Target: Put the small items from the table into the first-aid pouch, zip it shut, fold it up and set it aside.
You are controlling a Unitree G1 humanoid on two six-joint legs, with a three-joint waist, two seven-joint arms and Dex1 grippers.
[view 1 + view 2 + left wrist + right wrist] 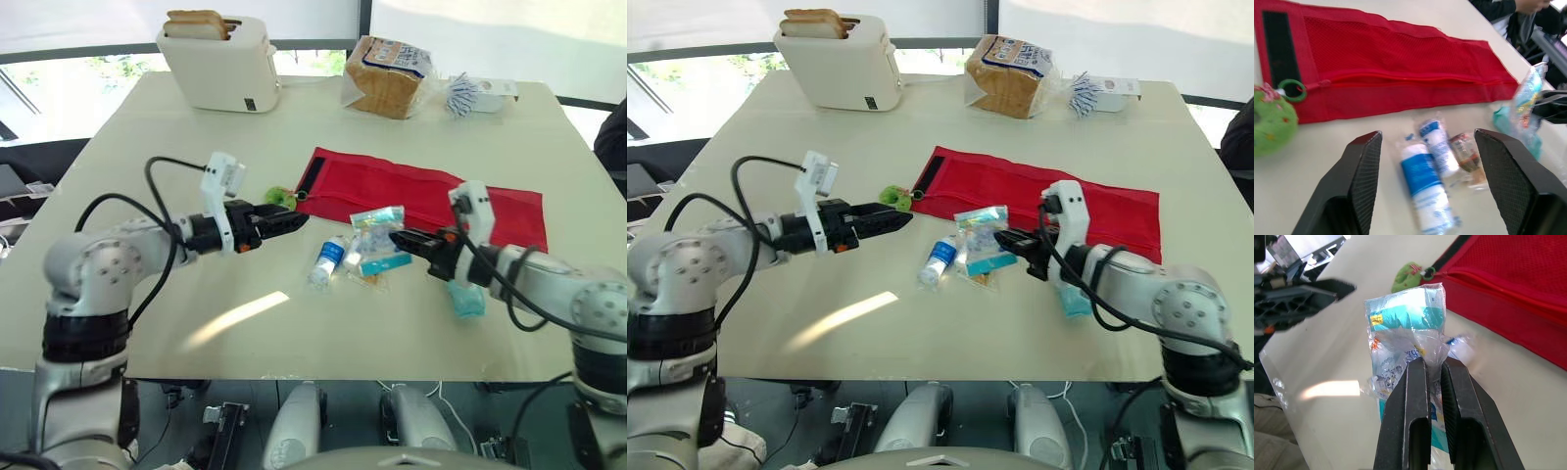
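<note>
Right gripper [1430,363]: clenched on the edge of a clear packet [1405,320]; packet held up off the table [147,127], presumably so it can be carried to the pouch.
Pouch [421,191]: red, flat and unfolded; just beyond the right gripper, on its far side; whether the zip is open cannot be told.
Left gripper [289,221]: fingers spread, grasping nothing; hovers low, pointed right, likely ready to take an item or steady the pouch.
Blue-labelled roll [328,259]: on the table between the grippers, near side of the pouch, with small sachets beside it.
Green charm [282,197]: at the pouch's left end, just beyond the left fingertips.
</note>
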